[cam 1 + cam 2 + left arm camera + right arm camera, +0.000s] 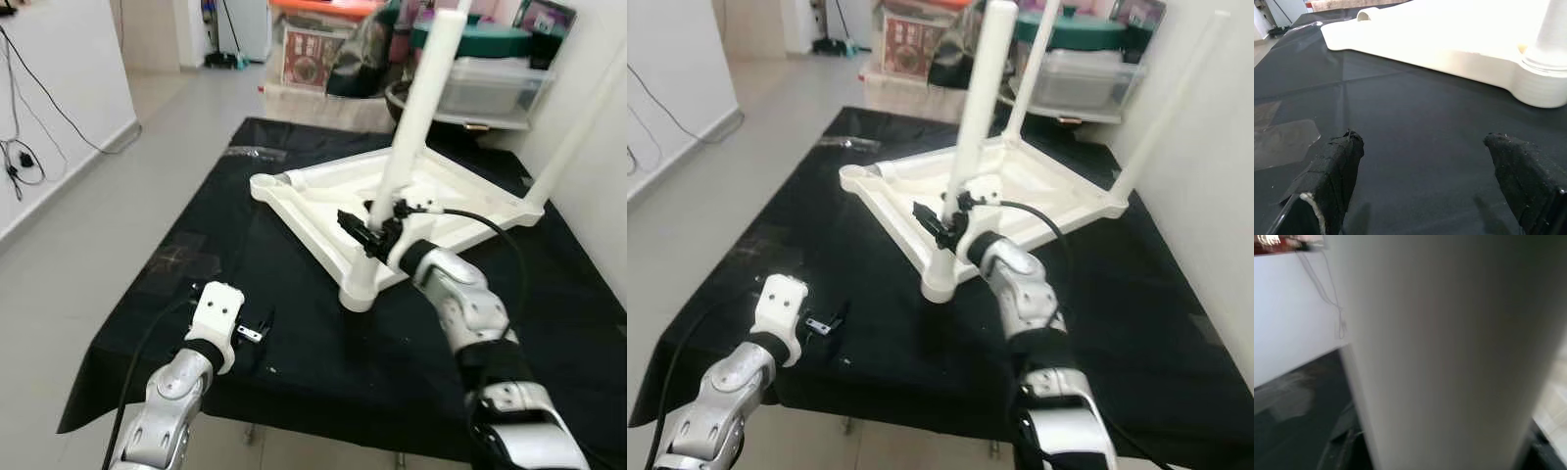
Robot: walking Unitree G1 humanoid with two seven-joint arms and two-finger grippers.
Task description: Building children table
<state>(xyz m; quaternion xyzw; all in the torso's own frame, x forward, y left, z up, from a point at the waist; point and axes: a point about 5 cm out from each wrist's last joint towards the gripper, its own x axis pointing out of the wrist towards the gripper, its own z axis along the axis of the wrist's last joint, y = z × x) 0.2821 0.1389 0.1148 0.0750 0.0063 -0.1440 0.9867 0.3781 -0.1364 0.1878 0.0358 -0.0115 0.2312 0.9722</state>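
Looking from the head, the upturned white tabletop [323,201] lies mid-cloth; three legs stand, the far-left corner socket [277,180] looks bare. Right gripper [377,227] pinches the near leg [416,122]. Left wrist: left gripper [1427,161] spread, idle. Right wrist: leg close up.

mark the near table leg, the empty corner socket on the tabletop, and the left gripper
near table leg [419,108], left eye view, mid-shaft of the white tube.
empty corner socket [265,183], left eye view, the tabletop's far-left corner.
left gripper [1425,181], left wrist view, midway between its two black fingertips, over the black cloth.
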